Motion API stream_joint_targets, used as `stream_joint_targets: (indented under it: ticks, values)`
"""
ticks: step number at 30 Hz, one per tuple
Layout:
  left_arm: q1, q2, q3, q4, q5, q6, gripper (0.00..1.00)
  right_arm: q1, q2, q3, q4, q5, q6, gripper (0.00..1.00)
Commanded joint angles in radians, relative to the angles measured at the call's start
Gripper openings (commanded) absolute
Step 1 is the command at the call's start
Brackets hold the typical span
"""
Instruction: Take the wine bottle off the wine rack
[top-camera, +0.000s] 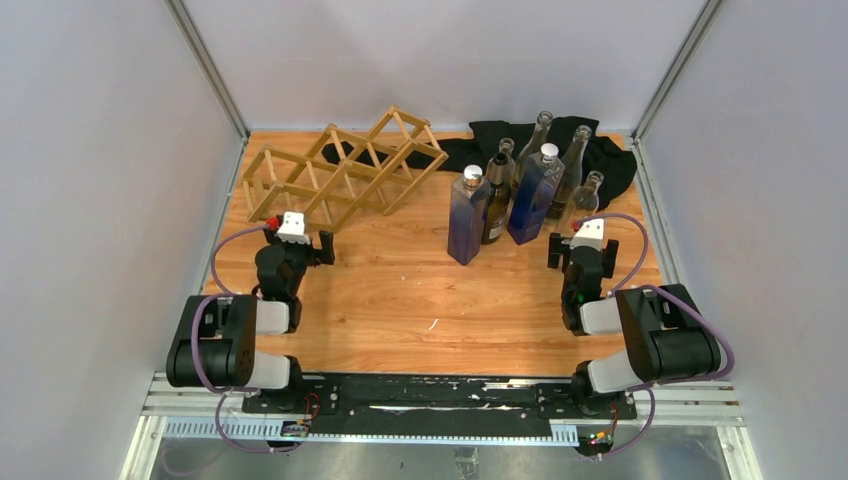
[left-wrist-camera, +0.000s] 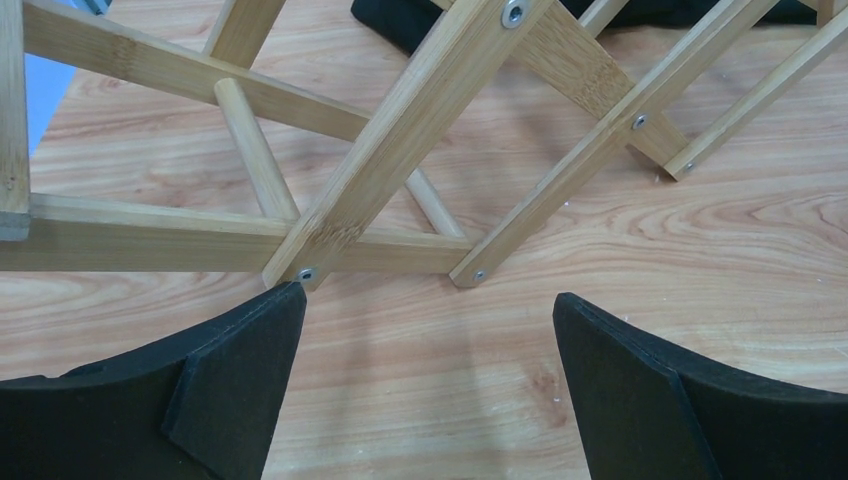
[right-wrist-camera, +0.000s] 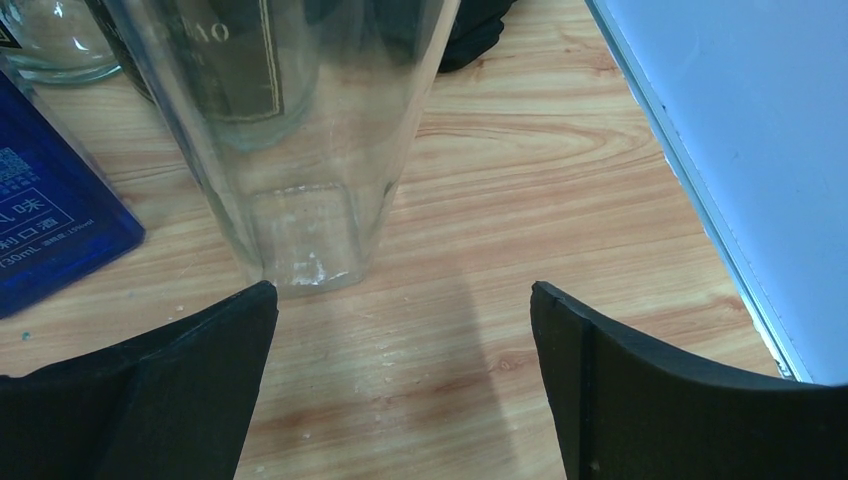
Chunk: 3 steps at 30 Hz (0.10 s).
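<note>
The light wooden lattice wine rack (top-camera: 345, 175) lies at the back left of the table, and I see no bottle in its cells. Several bottles stand upright in a cluster at the back right, among them a purple square bottle (top-camera: 468, 215), a dark bottle (top-camera: 497, 200) and a blue bottle (top-camera: 535, 190). My left gripper (top-camera: 298, 240) is open and empty just in front of the rack's near feet (left-wrist-camera: 400, 130). My right gripper (top-camera: 583, 245) is open and empty just in front of a clear glass bottle (right-wrist-camera: 300, 150).
A black cloth (top-camera: 610, 160) lies behind the bottles. In the right wrist view the blue bottle (right-wrist-camera: 50, 230) is at the left and the white side wall (right-wrist-camera: 760, 150) is at the right. Bare wood lies between the arms.
</note>
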Motion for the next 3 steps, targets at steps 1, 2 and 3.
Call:
stream_joint_targets:
  ticks: [1, 2, 3]
  values:
    - [-0.026, -0.001, 0.025, -0.017, -0.054, 0.032, 1.00, -0.014, -0.004, 0.014, 0.022, 0.001, -0.006, 1.00]
    - [-0.027, -0.001, 0.024, -0.017, -0.056, 0.031, 1.00, -0.014, -0.004, 0.014, 0.022, 0.000, -0.006, 1.00]
    - [-0.027, -0.002, 0.021, -0.011, -0.055, 0.030, 1.00, -0.014, -0.004, 0.014, 0.022, 0.001, -0.006, 1.00]
